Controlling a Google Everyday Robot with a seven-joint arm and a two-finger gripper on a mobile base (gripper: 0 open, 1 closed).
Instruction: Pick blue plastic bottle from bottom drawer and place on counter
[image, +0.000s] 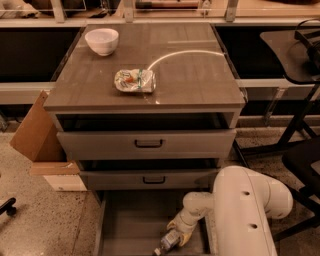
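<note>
Gripper (175, 236) of mine sits low inside the bottom drawer (129, 226), near its right wall, right at the blue plastic bottle (167, 243). Whether my grasp is closed on the bottle I cannot tell. The bottle lies on the drawer floor, tilted with its cap toward the front. My white arm (246, 210) bends in from the right, beside the cabinet. Above the pulled-out tray are two drawers with black handles: the middle drawer (150, 179) and the top drawer (146, 144). On the counter (200, 85) a wrinkled snack packet (134, 80) lies near the middle, a white bowl (102, 40) stands at the far left corner, and a curved white line (180, 52) runs across. A cardboard box (34, 132) leans left of the cabinet.
</note>
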